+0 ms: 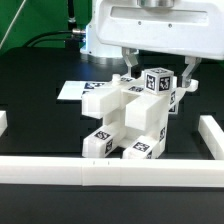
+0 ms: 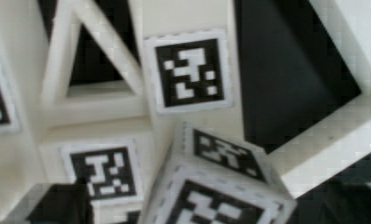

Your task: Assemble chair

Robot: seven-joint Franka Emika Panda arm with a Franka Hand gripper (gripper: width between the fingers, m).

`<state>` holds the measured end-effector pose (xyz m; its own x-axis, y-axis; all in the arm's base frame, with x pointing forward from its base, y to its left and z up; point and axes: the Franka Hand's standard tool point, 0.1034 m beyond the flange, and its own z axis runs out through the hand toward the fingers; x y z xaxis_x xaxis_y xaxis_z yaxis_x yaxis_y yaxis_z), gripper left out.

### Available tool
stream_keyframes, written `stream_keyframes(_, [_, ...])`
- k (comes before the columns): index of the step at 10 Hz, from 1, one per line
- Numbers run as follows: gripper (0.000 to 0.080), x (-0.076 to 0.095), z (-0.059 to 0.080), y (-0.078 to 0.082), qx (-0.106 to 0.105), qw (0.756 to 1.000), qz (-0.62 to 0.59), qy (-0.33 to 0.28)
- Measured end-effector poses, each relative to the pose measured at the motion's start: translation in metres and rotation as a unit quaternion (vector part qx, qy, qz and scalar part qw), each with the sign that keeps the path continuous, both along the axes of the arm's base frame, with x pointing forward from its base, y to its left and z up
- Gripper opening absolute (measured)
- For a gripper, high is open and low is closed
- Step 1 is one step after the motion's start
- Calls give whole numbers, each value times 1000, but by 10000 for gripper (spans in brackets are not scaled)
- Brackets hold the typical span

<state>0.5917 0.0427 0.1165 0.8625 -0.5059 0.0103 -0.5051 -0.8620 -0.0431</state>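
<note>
The chair (image 1: 122, 122) stands as one chunky white tagged body in the middle of the black table. A small tagged cube (image 1: 157, 82) sits tilted at its top, on the exterior view's right. My gripper (image 1: 158, 76) hangs over the cube, one finger on each side, open, with small gaps to it. In the wrist view the cube (image 2: 214, 182) lies between the dark fingertips (image 2: 57, 206). The X-braced frame (image 2: 111, 95) with its tags fills the picture behind it. My gripper (image 2: 200, 216) holds nothing.
The marker board (image 1: 72, 90) lies flat behind the chair on the exterior view's left. Long low white border rails run along the front (image 1: 110, 172), the right (image 1: 212, 135) and the left edge (image 1: 3, 122). The arm's white body (image 1: 140, 30) stands above.
</note>
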Motion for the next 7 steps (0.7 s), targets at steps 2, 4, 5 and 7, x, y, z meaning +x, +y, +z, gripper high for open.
stream_keyframes(2, [649,-1,2,-1,-6,995,104,9])
stream_keyframes(4, [649,-2,2,0,-7,981,194,6])
stream_keyframes(5, [649,-1,2,0,-8,973,230,5])
stream_keyframes(7, [649,-2,1,2,-16,956,293,4])
